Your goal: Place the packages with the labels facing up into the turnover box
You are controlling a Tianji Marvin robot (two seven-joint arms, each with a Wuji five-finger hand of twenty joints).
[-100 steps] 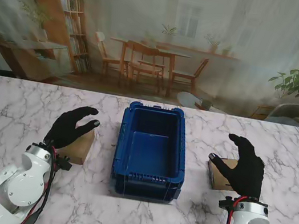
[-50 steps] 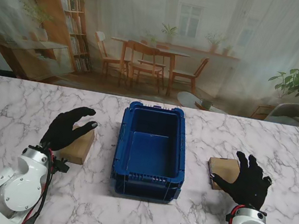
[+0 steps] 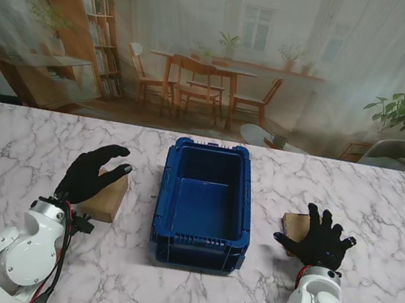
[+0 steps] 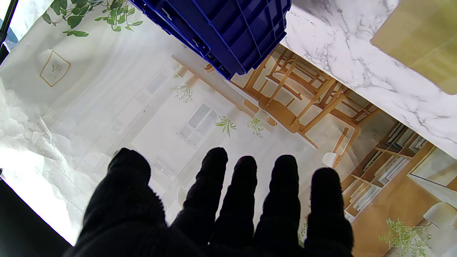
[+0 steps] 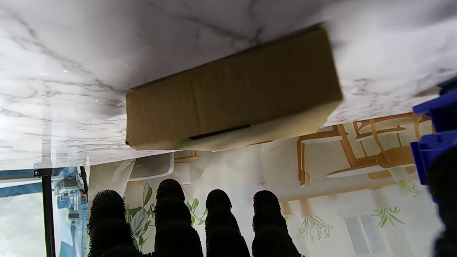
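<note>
Both cardboard packages [image 3: 106, 199] [image 3: 297, 226] look stiff, light and smooth. Right hand [image 3: 320, 241], lower right, spreads empty; left hand [image 3: 92, 170] curls open. Grip opposite side faces.

Right package [image 3: 298, 226] partly behind right hand [image 3: 320, 241]

Blue turnover box [image 3: 206, 203] (empty) between two cardboard packages [image 3: 108, 196].

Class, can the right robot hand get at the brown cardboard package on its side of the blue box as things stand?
Probably yes: the right robot hand hovers open over the brown cardboard package, with nothing between them in the right wrist view.
</note>
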